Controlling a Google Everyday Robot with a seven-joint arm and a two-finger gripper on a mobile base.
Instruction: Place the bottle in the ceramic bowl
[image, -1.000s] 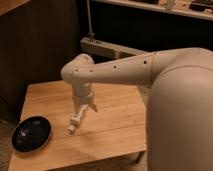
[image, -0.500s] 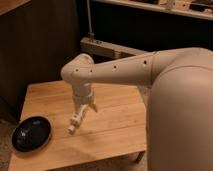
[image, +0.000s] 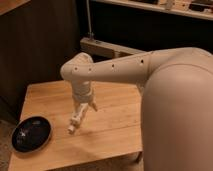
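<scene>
My gripper hangs from the cream arm over the middle of the wooden table, pointing down. It is part open above the bottle, a slim pale thing that slants down and to the left. The bottle's white end rests on the tabletop. The ceramic bowl is a round glossy black dish on the table's front left corner, left of and below the bottle, with a gap of bare wood between them. Nothing shows inside the bowl.
The wooden table ends close behind the bowl at its left and front edges. My large cream body fills the right side. A dark wall and a metal frame stand behind the table.
</scene>
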